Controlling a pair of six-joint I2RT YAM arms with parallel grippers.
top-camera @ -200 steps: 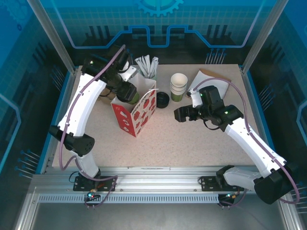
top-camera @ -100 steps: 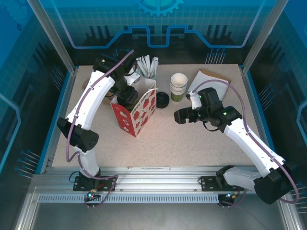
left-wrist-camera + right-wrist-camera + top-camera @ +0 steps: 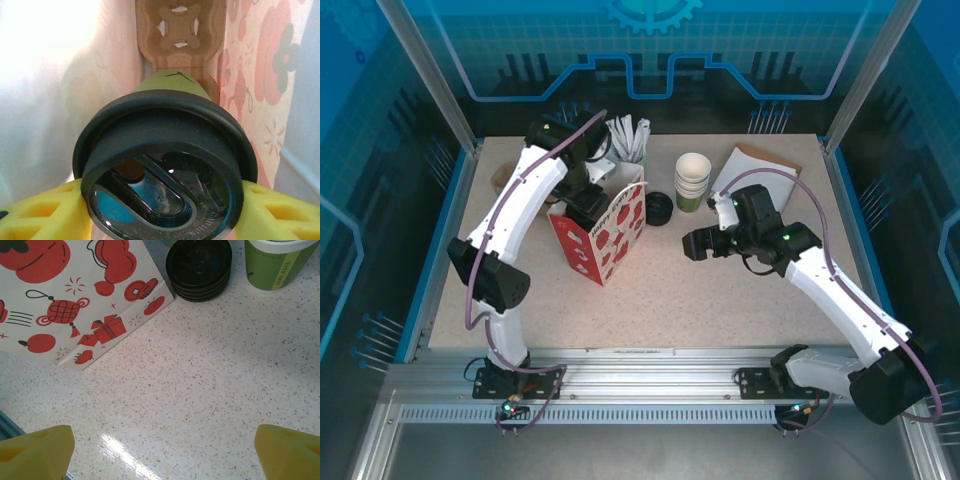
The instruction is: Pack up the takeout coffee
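**Coffee in the bag, not yet released**

We see the left fingers (image 3: 35,212) clamped on the lidded takeout coffee (image 3: 167,145) inside the paper bag (image 3: 615,225), above the cardboard carrier (image 3: 180,30). Seating and letting go remain, we judge. The right fingers (image 3: 35,450) hang apart, empty, over the tabletop (image 3: 200,390).

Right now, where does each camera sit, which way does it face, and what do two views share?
Top external: above, behind the bases, looking down at the table; left arm, right arm show.
Left wrist: inside the paper bag, facing down onto the takeout coffee; its yellow fingers hold the lid's sides.
Right wrist: low over the table, facing down; its fingertips at the lower corners.
Shared: top and right wrist both show the bag, black lid stack, green cup stack.
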